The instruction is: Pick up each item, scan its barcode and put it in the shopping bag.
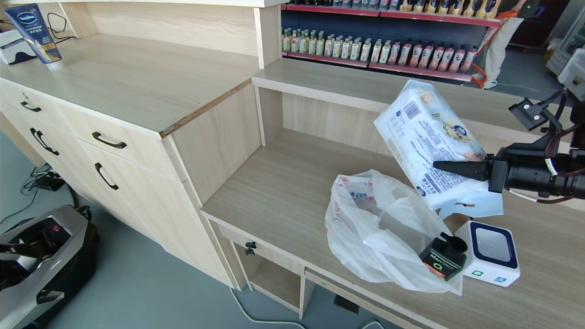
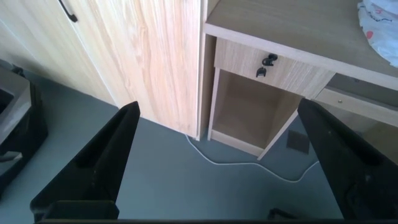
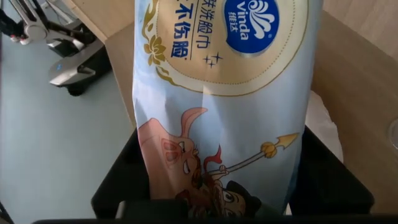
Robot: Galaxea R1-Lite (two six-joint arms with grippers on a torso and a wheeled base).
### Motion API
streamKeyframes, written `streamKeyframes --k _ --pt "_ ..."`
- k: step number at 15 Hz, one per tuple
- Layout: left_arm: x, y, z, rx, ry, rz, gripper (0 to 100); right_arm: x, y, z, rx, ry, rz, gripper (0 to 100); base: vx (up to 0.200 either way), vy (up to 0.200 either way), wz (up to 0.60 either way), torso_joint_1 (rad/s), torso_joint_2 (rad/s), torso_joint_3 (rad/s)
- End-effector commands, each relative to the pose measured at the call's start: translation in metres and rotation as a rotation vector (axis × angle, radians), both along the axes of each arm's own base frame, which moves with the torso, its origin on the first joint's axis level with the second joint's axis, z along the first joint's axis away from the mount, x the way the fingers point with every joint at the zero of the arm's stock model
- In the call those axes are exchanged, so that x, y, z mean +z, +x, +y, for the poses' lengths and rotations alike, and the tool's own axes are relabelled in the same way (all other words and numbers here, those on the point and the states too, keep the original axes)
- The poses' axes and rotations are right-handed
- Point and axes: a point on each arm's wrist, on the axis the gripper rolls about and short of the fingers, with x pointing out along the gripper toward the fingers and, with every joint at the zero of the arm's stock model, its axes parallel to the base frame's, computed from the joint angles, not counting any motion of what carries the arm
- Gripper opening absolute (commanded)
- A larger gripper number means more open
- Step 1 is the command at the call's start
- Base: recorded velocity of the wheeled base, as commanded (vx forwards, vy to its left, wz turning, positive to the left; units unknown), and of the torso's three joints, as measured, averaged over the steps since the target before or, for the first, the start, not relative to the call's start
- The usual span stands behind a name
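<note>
Item 1, nearest: left gripper [image 2: 214, 124], jaws apart, holding nothing, low by the desk.
Item 2: shopping bag [image 1: 379, 228] on the counter, dark box [image 1: 442, 260] at its mouth, scanner [image 1: 491, 253] just beside.
Item 3: tissue pack [image 1: 425, 137], clamped in right gripper [image 1: 461, 168], above both.
We judge scanning in hand: turn the barcode down to the scanner, then bag the pack.
</note>
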Motion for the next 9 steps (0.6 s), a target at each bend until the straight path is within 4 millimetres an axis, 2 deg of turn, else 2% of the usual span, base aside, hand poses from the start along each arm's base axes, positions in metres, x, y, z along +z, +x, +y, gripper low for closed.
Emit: streamKeyframes --k 1,3,7,9 --pt "0.0 0.0 0.0 0.001 0.001 0.0 100 -0.013 0.007 -0.002 0.02 0.011 0.041 0 0.0 0.0 0.0 0.0 0.0 0.0" --pt "0.0 0.0 0.0 -0.001 0.0 0.001 100 -0.026 0.011 -0.003 0.032 0.016 0.081 0 0.0 0.0 0.0 0.0 0.0 0.0" --pt "0.0 0.0 0.0 -0.001 0.0 0.001 100 -0.059 0.016 -0.02 -0.013 0.004 0.126 0 0.0 0.0 0.0 0.0 0.0 0.0" --pt "0.0 0.0 0.0 -0.001 0.0 0.001 100 -0.065 0.018 -0.024 -0.023 0.006 0.125 0 0.0 0.0 0.0 0.0 0.0 0.0"
